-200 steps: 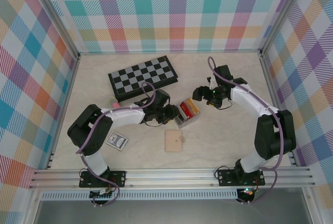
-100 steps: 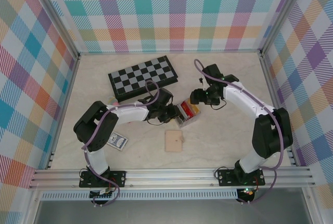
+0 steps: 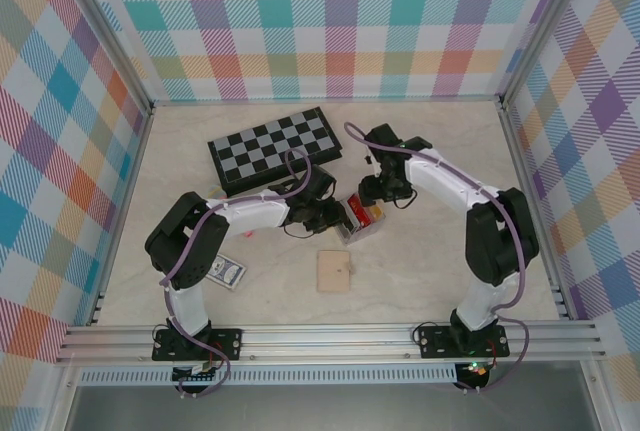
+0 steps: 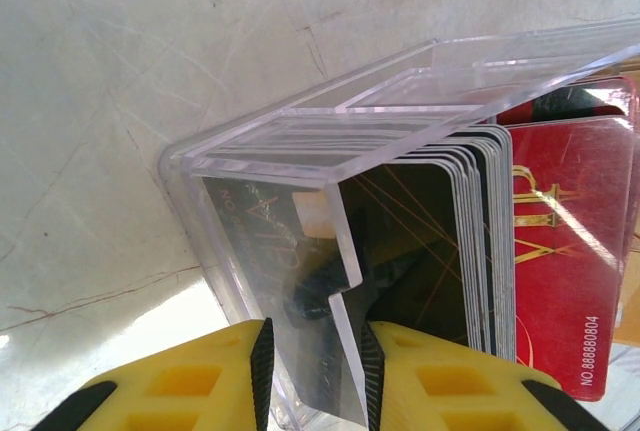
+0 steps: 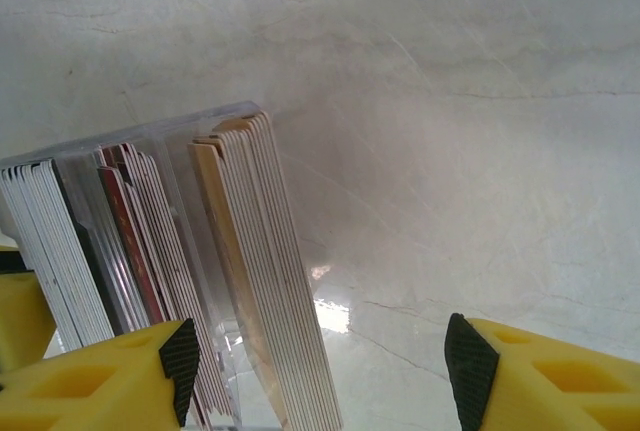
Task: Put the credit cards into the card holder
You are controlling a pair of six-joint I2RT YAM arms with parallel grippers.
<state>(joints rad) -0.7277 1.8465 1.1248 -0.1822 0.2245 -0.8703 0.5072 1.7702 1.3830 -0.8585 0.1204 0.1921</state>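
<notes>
The clear-grey card holder (image 3: 366,226) stands mid-table with credit cards (image 3: 358,213) upright in its slots. My left gripper (image 3: 334,219) is shut on the holder's left clear wall (image 4: 300,251); its yellow fingers (image 4: 190,381) pinch that wall, with black cards (image 4: 420,251) and a red card (image 4: 565,251) just behind it. My right gripper (image 3: 378,194) hovers open over the holder's right end. In the right wrist view its jaws (image 5: 325,366) straddle a gold-orange-faced stack of cards (image 5: 262,271) in the end slot, touching nothing. Red and white-edged cards (image 5: 120,241) fill the other slots.
A folded chessboard (image 3: 275,148) lies behind the left arm. A flat tan wallet (image 3: 334,271) lies in front of the holder, and a blue-patterned playing-card pack (image 3: 225,271) sits near the left arm's base. Checked walls enclose the table (image 3: 430,251).
The right arm has swung left and down, bringing its open gripper from right of the holder to over the holder's right end. The left gripper has just closed on the holder.
</notes>
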